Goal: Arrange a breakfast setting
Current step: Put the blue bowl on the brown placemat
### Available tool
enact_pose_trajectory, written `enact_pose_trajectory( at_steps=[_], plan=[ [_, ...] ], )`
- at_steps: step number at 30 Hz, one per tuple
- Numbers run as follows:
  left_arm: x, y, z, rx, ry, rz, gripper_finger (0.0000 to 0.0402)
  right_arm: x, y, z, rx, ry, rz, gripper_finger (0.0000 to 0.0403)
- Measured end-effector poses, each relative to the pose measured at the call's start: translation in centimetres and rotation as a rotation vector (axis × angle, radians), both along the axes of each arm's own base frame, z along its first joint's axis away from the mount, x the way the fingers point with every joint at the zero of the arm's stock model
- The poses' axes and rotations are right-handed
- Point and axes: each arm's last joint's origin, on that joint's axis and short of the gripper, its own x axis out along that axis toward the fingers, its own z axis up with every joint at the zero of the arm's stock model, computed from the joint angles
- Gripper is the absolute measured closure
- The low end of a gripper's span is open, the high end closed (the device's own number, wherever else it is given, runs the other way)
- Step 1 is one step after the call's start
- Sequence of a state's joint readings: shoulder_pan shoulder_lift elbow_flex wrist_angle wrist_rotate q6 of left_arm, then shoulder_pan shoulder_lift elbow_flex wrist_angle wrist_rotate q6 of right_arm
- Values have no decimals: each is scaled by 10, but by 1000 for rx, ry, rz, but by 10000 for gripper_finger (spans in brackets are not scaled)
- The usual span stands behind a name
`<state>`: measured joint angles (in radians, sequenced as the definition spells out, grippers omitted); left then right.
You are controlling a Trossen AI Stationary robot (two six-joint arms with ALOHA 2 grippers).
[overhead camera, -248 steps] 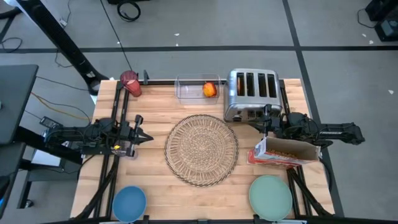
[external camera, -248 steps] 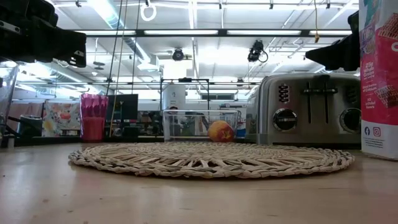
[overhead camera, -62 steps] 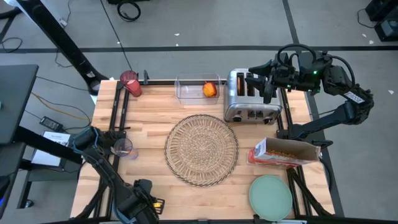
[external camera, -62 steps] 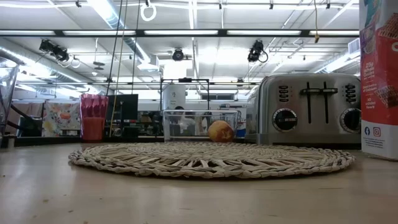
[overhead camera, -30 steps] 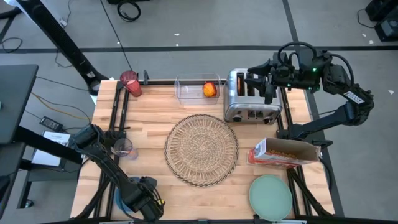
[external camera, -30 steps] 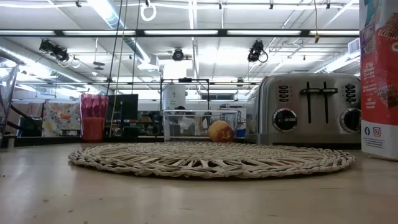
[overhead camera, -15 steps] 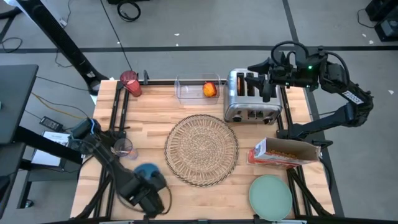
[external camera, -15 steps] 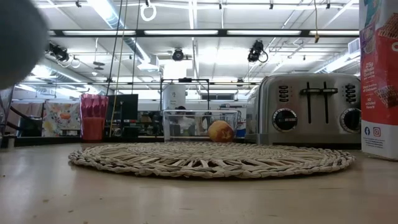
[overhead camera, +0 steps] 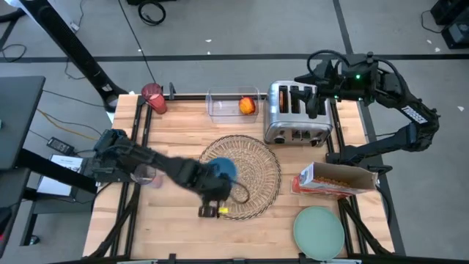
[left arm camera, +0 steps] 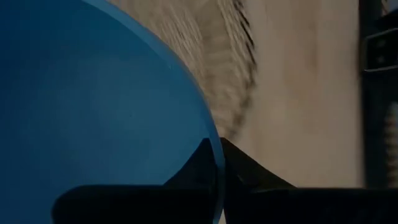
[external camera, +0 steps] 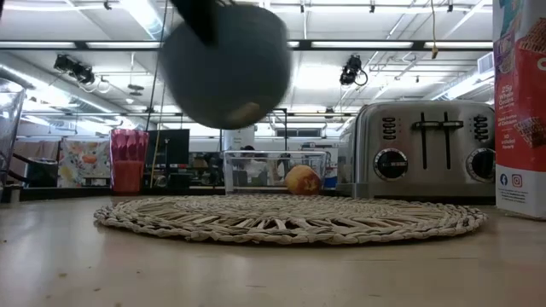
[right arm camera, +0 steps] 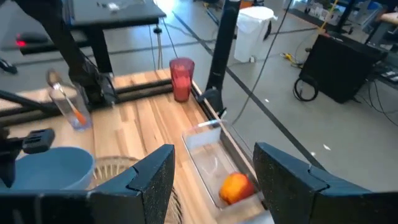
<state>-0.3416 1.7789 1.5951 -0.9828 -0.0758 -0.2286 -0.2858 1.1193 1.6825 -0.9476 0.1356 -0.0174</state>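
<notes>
Left claw [overhead camera: 218, 192] is clamped tight on the rim of the 1 small blue bowl [overhead camera: 222, 170], holding it in the air above the left part of the 1 round wicker placemat [overhead camera: 253, 165]; the low view shows the bowl clear of the mat. Right claw [right arm camera: 211, 177] hangs high over the 1 silver toaster [overhead camera: 296, 111] at the desk's [overhead camera: 176, 125] far right, its 2 fingers [right arm camera: 152, 177] apart with nothing between them.

1 orange-red fruit [overhead camera: 247, 105] sits in 1 clear tray [overhead camera: 223, 103] at the far edge, just beside the toaster. 1 dark red cup [overhead camera: 153, 97] stands at the far left corner. 1 clear glass [overhead camera: 146, 174] holding the 1 orange-handled spoon [right arm camera: 73, 112] stands near the left edge. 1 pale green plate [overhead camera: 318, 231] lies at the near right corner, with 1 cereal box [overhead camera: 335, 180] between it and the toaster.
</notes>
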Motion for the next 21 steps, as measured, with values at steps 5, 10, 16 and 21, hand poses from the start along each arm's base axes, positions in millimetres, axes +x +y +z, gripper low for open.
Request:
enact_pose_trajectory(
  at_steps=[5,10,16,21],
  plan=[
    [23,36,-7,81,-59,-91,391,0,-1,-6,7,68,0,179],
    [46,60,-23,129,-98,-152,390,0,-1,-7,-33,93,21,179],
    [66,67,-51,174,-104,-279,389,0,-1,-7,-63,107,35,179],
    [71,69,-70,211,-46,-365,389,-1,-1,-9,-49,124,33,179]
  ],
)
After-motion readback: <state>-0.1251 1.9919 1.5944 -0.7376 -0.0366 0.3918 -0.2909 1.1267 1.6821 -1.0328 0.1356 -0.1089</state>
